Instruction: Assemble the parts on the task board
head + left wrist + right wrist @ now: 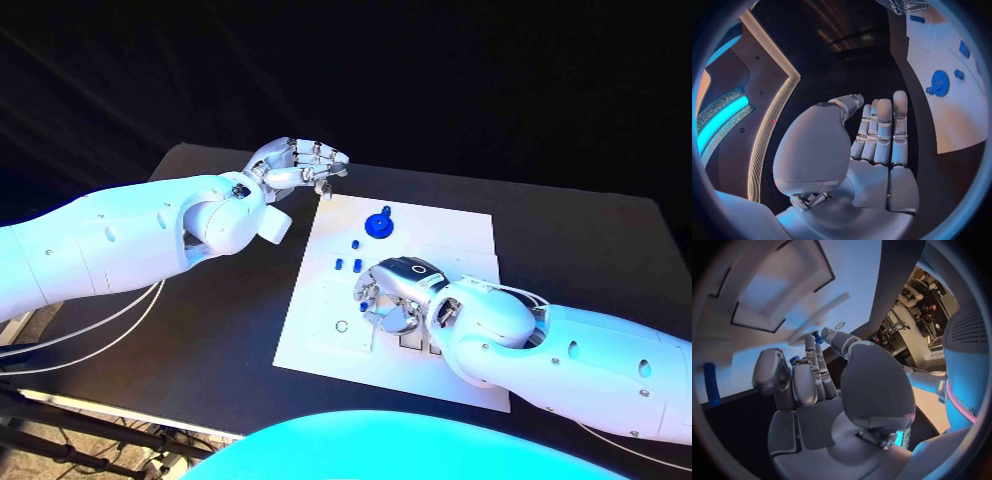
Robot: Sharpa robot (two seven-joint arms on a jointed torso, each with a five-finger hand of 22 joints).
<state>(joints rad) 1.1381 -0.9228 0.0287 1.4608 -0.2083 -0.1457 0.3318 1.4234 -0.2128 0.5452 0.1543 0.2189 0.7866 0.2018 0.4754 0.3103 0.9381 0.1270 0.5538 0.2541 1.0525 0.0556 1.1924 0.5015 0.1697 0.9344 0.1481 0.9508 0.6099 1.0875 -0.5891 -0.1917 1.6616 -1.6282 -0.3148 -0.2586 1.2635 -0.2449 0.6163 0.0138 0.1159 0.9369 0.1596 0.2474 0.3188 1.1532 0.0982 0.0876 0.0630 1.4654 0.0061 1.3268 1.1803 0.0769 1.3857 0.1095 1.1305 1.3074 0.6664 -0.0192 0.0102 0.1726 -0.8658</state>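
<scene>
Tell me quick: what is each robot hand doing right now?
Left robot hand: open, holding nothing, off the task board's far left corner.
Right robot hand: over the board; whether it holds a part cannot be told.

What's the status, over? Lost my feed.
Left hand open, off the task board's far corner. Right hand over the board, open near a small blue part. Blue gear on board. Nothing in the way.

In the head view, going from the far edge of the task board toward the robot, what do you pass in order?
Left robot hand by the far corner of the task board → blue gear → small blue pegs → right robot hand over the board's near half.
</scene>
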